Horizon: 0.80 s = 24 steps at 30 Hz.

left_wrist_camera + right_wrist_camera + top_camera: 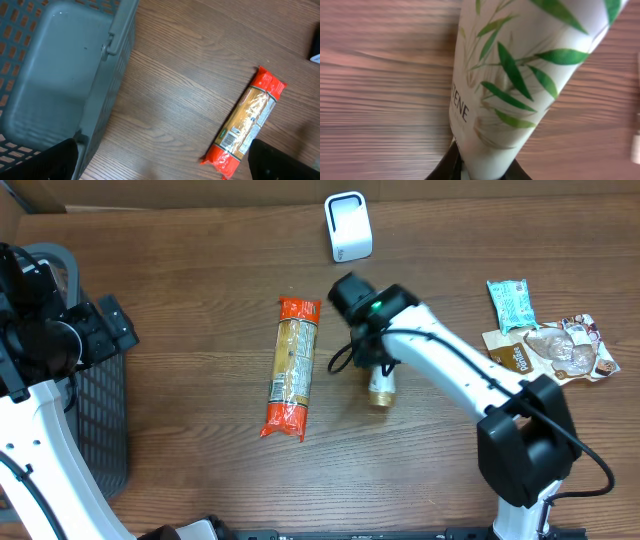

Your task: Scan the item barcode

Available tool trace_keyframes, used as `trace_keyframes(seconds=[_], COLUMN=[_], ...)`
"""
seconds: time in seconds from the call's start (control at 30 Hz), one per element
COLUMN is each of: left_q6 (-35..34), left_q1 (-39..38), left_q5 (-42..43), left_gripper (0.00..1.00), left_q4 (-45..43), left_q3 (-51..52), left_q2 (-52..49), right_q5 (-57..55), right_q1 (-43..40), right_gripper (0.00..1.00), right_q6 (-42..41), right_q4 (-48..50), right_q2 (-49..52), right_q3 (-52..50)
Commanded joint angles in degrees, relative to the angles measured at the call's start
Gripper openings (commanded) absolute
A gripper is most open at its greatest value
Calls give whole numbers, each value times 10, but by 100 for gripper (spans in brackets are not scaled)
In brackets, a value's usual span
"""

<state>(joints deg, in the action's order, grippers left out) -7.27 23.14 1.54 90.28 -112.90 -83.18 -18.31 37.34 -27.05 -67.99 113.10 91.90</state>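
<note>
A white tube printed with green leaves [520,75] is held above the wooden table, and its gold cap end [380,390] shows in the overhead view. My right gripper [482,169] is shut on the tube, a dark finger pressed on each side of it; overhead the gripper [374,362] sits right over the tube. A white barcode scanner [348,226] stands at the table's far edge. My left gripper [165,170] is open and holds nothing, hovering between the basket and the pasta pack; in the overhead view this gripper [112,330] is at the far left.
An orange-ended pasta pack [292,367] lies left of the tube, its barcode face up [231,135]. A grey mesh basket [100,410] stands at the left edge [115,45]. A teal snack packet [512,303] and brown snack packets [560,350] lie at the right.
</note>
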Motion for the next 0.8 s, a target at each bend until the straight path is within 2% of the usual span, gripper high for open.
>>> trace_keyframes(seconds=[0.0,0.2,0.33,0.43,0.47,0.5,0.53,0.6,0.63,0.77], left_q6=[9,9,9,9,9,9,9,9,9,9], left_q1=[1,1,1,1,1,1,1,1,1,1], left_q5=[4,4,4,4,4,4,4,4,4,4], left_gripper=[99,100,100,100,100,100,100,100,100,100], left_q4=[-1,-1,-1,-1,-1,-1,-1,-1,-1,-1], left_q3=[-1,-1,-1,-1,-1,-1,-1,-1,-1,-1], left_q2=[0,0,0,0,0,0,0,0,0,0], right_q5=[-147,-150,-154,-146,-135,-100,-63,9,81,202], right_q1=[16,16,17,24,25,27,27,27,28,28], right_gripper=[4,4,9,17,26,41,48,52,52,54], right_q6=[-16,6,16,20,20,21,31,68,102,143], right_q4=[-3,-13,-15,-11,-9,-1,5,16,27,46], right_q2=[11,64,72,72,72,72,72,72,72,72], right_q3=[12,12,12,12,12,12,12,12,12,12])
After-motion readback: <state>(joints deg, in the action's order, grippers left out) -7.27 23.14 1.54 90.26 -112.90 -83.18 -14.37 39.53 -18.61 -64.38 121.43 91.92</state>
